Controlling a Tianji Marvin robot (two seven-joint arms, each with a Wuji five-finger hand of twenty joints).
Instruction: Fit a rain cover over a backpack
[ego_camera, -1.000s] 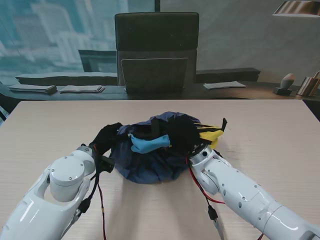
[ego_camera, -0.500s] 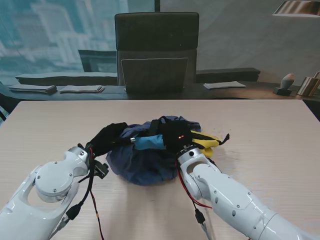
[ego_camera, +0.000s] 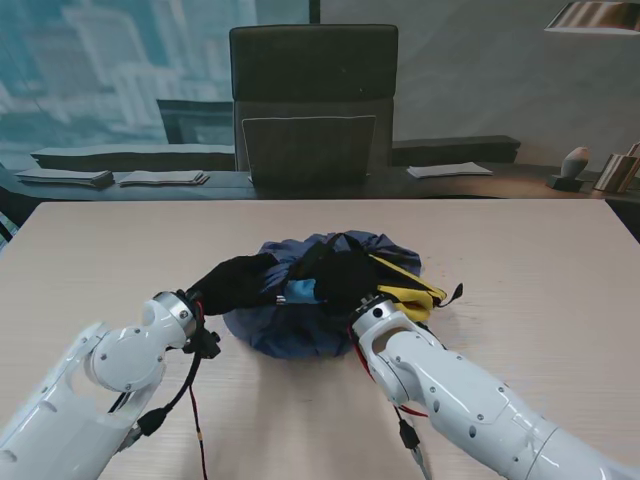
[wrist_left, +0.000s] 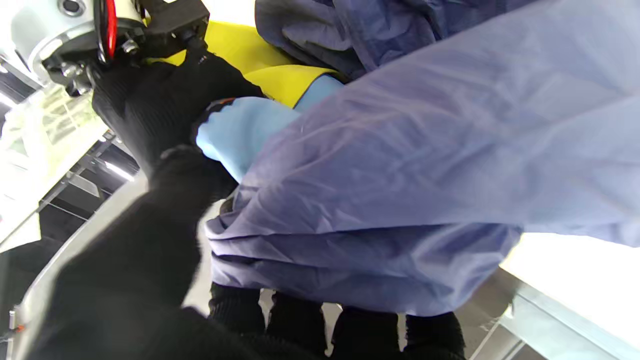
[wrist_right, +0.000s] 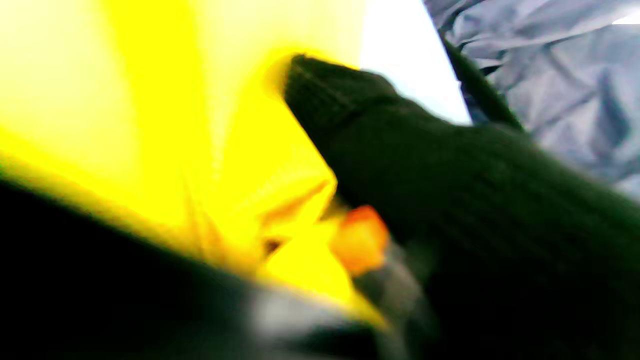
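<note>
Navy rain cover (ego_camera: 300, 325) lies bunched over the yellow-and-blue backpack (ego_camera: 405, 290) at the centre of the table (ego_camera: 540, 260); left hand (ego_camera: 235, 283), black-gloved, is opening at the cover's hem; right hand (ego_camera: 345, 278) presses on the pack, grip indeterminate.

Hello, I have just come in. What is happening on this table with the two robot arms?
A robot with two black-gloved hands is fitting a dark blue, thin rain cover over a yellow and light blue backpack on the pale wooden table. The left hand is opening at the cover's fabric at the bundle's left side. The right hand is on top of the bundle, at the backpack; what it grips is unclear. Yellow and light blue parts still show, so the cover is not fully on.
</note>
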